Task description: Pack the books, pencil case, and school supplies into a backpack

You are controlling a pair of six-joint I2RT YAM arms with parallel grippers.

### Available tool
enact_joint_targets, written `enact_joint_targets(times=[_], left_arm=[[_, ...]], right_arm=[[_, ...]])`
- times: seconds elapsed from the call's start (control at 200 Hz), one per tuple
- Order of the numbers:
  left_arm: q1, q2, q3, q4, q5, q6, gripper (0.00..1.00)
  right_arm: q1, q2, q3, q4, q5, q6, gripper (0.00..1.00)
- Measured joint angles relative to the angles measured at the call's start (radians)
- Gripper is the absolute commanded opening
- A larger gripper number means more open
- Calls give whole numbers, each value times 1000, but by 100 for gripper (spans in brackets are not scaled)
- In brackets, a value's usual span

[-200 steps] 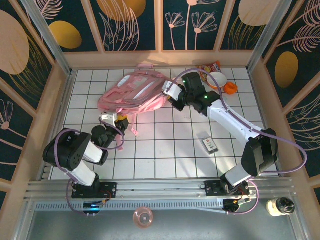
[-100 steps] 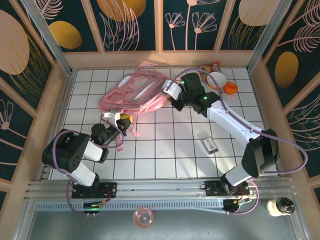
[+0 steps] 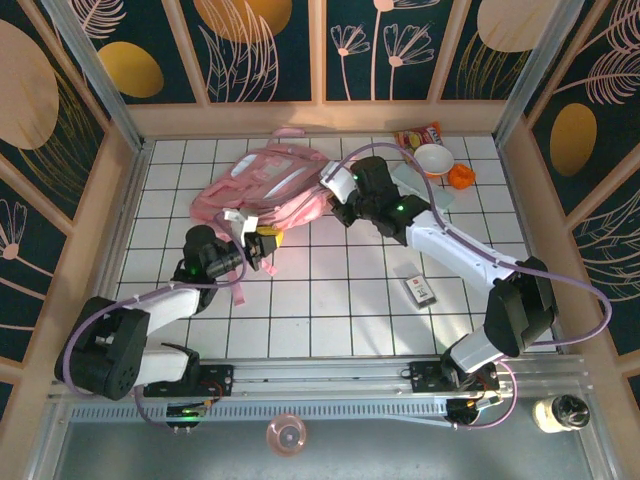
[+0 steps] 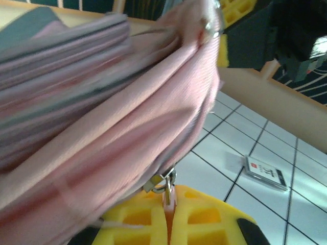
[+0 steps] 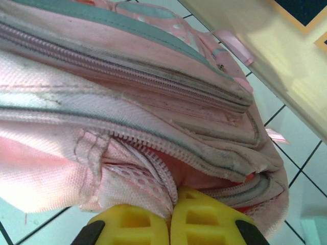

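The pink backpack (image 3: 262,185) lies on its side at the back left of the tiled floor. My left gripper (image 3: 267,239) is at its near edge, shut on the metal zipper pull (image 4: 166,185) under the backpack (image 4: 97,107). My right gripper (image 3: 328,197) is at the bag's right end, shut on a fold of mesh fabric by the parted zipper (image 5: 171,201) of the backpack (image 5: 127,76). The pale pencil case (image 3: 441,198) lies behind the right arm, partly hidden. A small dark item with a white label (image 3: 420,288) (image 4: 265,172) lies on the tiles at the right. The books are out of view.
A white bowl (image 3: 433,158), a small orange object (image 3: 461,176) and a red-orange snack packet (image 3: 418,133) sit at the back right corner. Wooden walls (image 3: 320,118) close in the floor. Bare tiles lie between the two arms at the front.
My left arm has moved up and right, and its gripper has shut on the zipper pull. The right gripper and the bag's right end have hardly moved.
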Motion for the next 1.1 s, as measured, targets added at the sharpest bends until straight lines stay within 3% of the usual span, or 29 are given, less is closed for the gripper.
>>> enact_joint_targets(times=[0.265, 0.385, 0.545, 0.736, 0.906, 1.096], left_arm=[[-89, -26, 87, -226, -27, -42, 1], [-108, -26, 169, -381, -99, -23, 14], [-117, -59, 191, -503, -118, 48, 48], [-132, -163, 234, -685, -121, 277, 76], [-136, -299, 253, -775, -204, 520, 84], [-135, -372, 232, -795, -291, 737, 89]], right_arm=[[36, 4, -55, 74, 53, 82, 0], [73, 4, -73, 103, 92, 76, 0], [73, -12, -142, 137, 51, 42, 0], [-8, -100, -209, 128, -168, -100, 0], [-61, -164, -200, 80, -298, -248, 0], [-77, -160, -176, 6, -341, -344, 0]])
